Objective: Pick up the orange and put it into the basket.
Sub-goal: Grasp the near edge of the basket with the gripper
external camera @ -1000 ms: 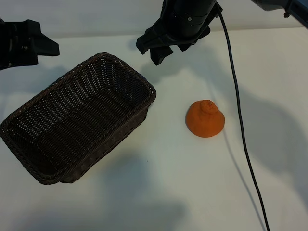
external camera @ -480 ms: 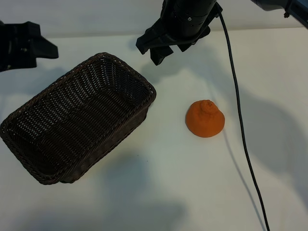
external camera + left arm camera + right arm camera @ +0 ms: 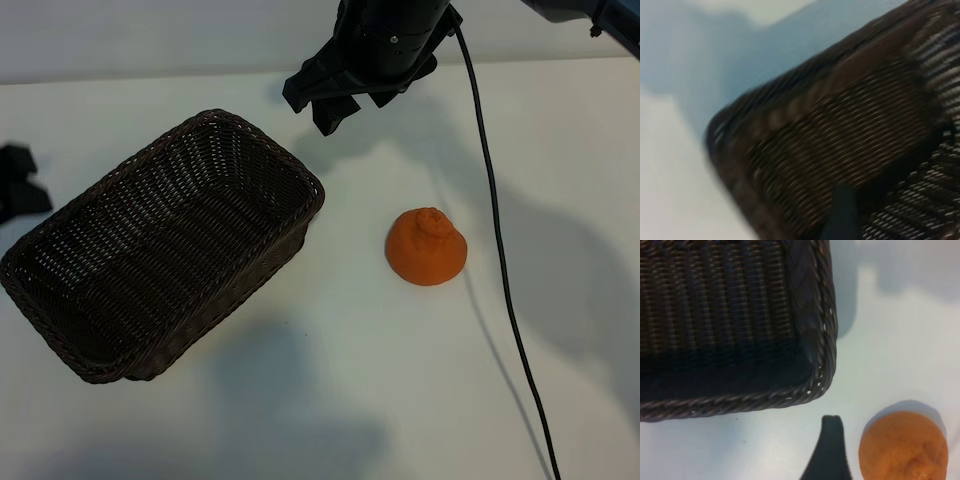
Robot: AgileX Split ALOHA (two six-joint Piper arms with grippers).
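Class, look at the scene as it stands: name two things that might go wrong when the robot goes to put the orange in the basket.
1. The orange is roundish and sits loose on the table; an off-centre close by the open right pincer might roll it away.
2. A black cable trails close beside the orange and might snag or nudge it as the arm moves to the basket.

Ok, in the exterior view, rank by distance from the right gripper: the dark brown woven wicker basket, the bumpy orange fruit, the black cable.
From the open right gripper at the top centre:
1. Black cable, which leaves the arm just to its right.
2. Dark brown woven wicker basket, whose nearest corner lies just below and left.
3. Bumpy orange fruit, on the table lower right, apart from the basket.
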